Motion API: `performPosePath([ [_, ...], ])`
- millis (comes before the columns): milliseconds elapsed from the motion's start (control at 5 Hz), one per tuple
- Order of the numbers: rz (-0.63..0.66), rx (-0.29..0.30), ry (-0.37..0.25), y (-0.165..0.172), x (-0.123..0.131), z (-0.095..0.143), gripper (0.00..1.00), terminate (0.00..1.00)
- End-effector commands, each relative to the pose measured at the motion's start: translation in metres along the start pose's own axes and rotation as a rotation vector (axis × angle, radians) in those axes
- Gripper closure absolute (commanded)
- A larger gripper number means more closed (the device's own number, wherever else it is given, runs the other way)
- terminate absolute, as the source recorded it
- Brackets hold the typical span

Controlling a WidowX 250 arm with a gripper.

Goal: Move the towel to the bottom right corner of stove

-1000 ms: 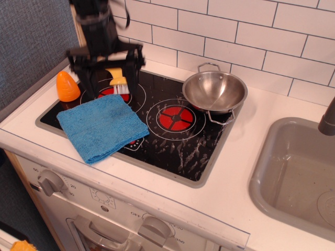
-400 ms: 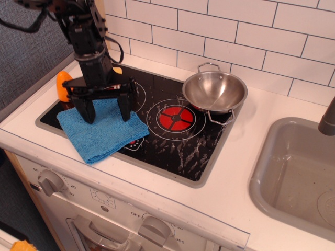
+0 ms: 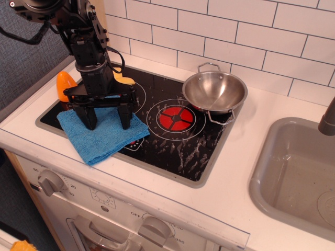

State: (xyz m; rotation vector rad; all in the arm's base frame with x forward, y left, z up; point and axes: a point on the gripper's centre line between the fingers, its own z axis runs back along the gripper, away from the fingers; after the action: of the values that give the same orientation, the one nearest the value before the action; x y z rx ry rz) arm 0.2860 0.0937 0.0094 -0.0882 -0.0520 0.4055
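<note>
The bright blue folded towel (image 3: 102, 135) lies over the front left part of the black stove (image 3: 172, 144), covering part of the left burner. My gripper (image 3: 108, 123) is open, with its two black fingers pointing down and their tips resting on the towel's far half, one finger (image 3: 90, 116) on the left and one on the right. The right red burner (image 3: 176, 118) is uncovered. The stove's front right corner (image 3: 199, 175) is black glass, bare but for pale smears.
A steel pot (image 3: 215, 91) sits at the stove's back right. An orange carrot-shaped toy (image 3: 65, 83) stands at the back left, a yellow brush (image 3: 125, 81) behind the arm. The grey sink (image 3: 298, 178) is at right; the oven knobs (image 3: 50, 182) are at the front.
My gripper has come down from above the back left burner onto the towel, fingers spread. The towel has not visibly moved.
</note>
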Motion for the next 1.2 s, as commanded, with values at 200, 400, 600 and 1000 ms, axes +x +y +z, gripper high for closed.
performPosePath([
  [200, -0.127, 0.012, 0.006, -0.051, -0.015, 0.000, 0.00, 0.00],
  [400, -0.172, 0.002, -0.007, -0.068, -0.017, 0.004, 0.00, 0.00],
  [600, -0.216, -0.013, -0.009, -0.085, -0.022, 0.006, 0.00, 0.00],
  [1000, -0.312, -0.054, 0.016, -0.117, -0.040, 0.004, 0.00, 0.00],
])
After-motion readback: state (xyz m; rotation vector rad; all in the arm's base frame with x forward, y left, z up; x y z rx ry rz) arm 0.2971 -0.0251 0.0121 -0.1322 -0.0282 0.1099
